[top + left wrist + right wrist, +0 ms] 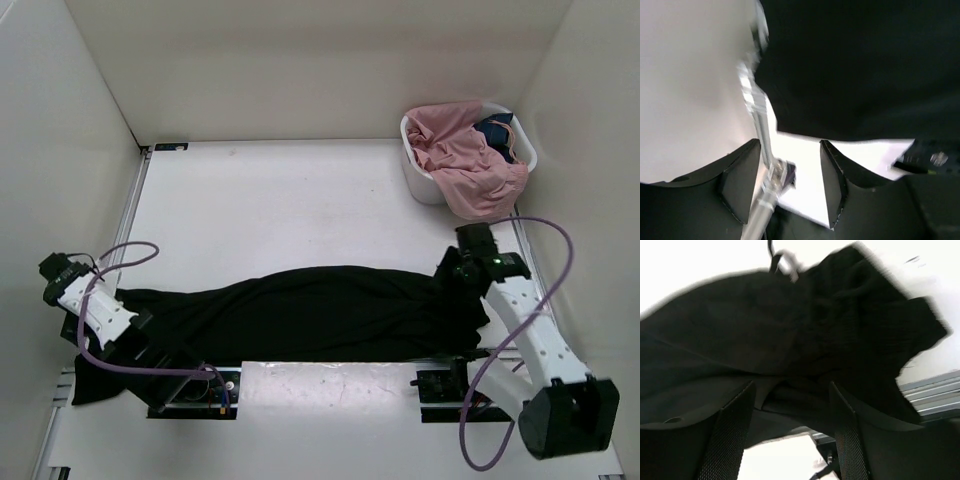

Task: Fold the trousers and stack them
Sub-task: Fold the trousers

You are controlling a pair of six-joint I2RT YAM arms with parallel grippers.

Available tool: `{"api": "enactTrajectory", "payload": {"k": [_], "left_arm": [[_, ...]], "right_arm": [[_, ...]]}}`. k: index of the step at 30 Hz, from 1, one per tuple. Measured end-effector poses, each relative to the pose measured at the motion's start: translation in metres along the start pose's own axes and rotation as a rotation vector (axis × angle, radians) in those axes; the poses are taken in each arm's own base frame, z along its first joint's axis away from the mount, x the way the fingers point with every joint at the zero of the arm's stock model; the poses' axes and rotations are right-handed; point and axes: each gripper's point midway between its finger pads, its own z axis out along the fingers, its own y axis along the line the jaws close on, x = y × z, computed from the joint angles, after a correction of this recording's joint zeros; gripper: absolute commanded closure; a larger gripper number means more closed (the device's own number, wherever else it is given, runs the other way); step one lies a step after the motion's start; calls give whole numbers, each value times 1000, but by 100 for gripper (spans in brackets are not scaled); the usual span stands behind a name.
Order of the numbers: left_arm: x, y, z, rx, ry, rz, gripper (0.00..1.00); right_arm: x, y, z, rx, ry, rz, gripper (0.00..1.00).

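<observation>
Across white tabletop [280, 200], long black cloth trousers [310, 315] lie stretched out; L pincer [785, 185] & R pincer [790, 430] both spread wide, gripping nothing.

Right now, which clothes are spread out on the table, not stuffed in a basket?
The long black trousers, stretched across the white table. The pink garment is bunched in the white plastic basket.

Robotics lab cell: white panel walls [300, 60], white table [280, 200], aluminium rail [137, 205]
</observation>
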Motion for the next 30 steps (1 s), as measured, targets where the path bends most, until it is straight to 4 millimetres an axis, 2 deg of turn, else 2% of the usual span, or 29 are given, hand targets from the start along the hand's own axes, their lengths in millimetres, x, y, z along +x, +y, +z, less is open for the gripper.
{"api": "enactTrajectory", "payload": {"k": [3, 7, 11, 14, 18, 21, 24, 27, 30], "left_arm": [[-32, 5, -6, -42, -83, 36, 35], [-63, -8, 12, -32, -112, 109, 34], [-76, -42, 44, 44, -62, 197, 37], [-76, -67, 65, 72, 1, 262, 42], [-82, -70, 66, 28, 55, 295, 48], [-100, -71, 64, 6, 35, 282, 48], [-133, -76, 57, -11, -42, 268, 43], [-169, -81, 42, -24, -142, 258, 37], [-204, -83, 19, -9, -239, 230, 35]], "right_arm": [[16, 8, 16, 37, 70, -49, 33], [27, 4, 36, 104, 120, -32, 32], [48, -13, 61, 195, 198, 16, 33], [55, -23, 74, 239, 237, 95, 33], [47, -26, 80, 256, 280, 191, 36], [32, -25, 86, 279, 323, 233, 36], [8, -23, 94, 290, 331, 252, 36], [-25, -25, 105, 307, 283, 259, 36], [-65, -29, 118, 332, 195, 232, 36]]}}
